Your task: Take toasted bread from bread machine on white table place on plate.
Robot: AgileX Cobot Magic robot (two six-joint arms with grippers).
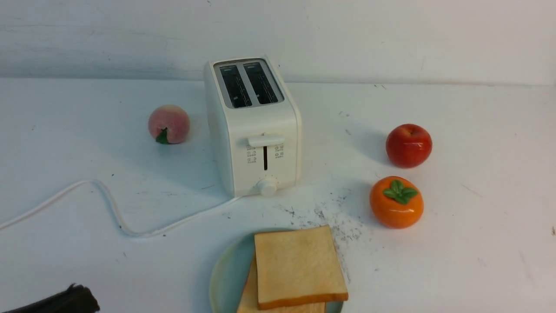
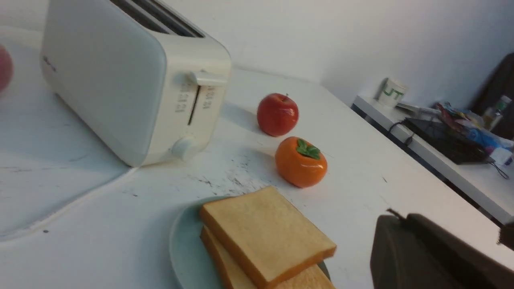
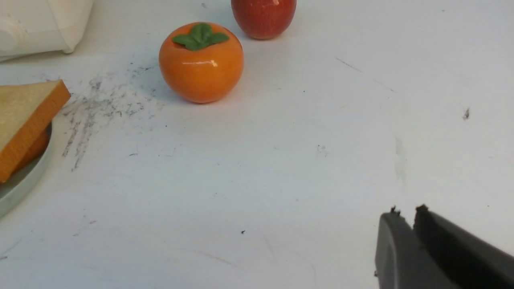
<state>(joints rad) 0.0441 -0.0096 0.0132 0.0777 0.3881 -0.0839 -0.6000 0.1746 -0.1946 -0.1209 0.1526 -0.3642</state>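
Two slices of toasted bread lie stacked on the pale blue-green plate [image 1: 226, 274] at the front of the white table [image 1: 478, 217]. The top slice [image 1: 297, 265] sits askew over the lower one [image 1: 256, 302]. Behind the plate stands the cream bread machine [image 1: 254, 130], both slots empty and its lever up. My left gripper [image 2: 401, 218] is shut and holds nothing. It is near the table's front left corner [image 1: 65, 300], apart from the plate. In the right wrist view my right gripper [image 3: 405, 210] hangs over bare table right of the plate [image 3: 24, 180], fingers together, nothing between them.
A peach [image 1: 168, 124] sits left of the bread machine. A red apple [image 1: 408, 144] and an orange persimmon [image 1: 396, 202] sit to its right. The white cord [image 1: 113, 208] loops across the front left. A side desk with clutter [image 2: 441, 132] lies beyond the table's right edge.
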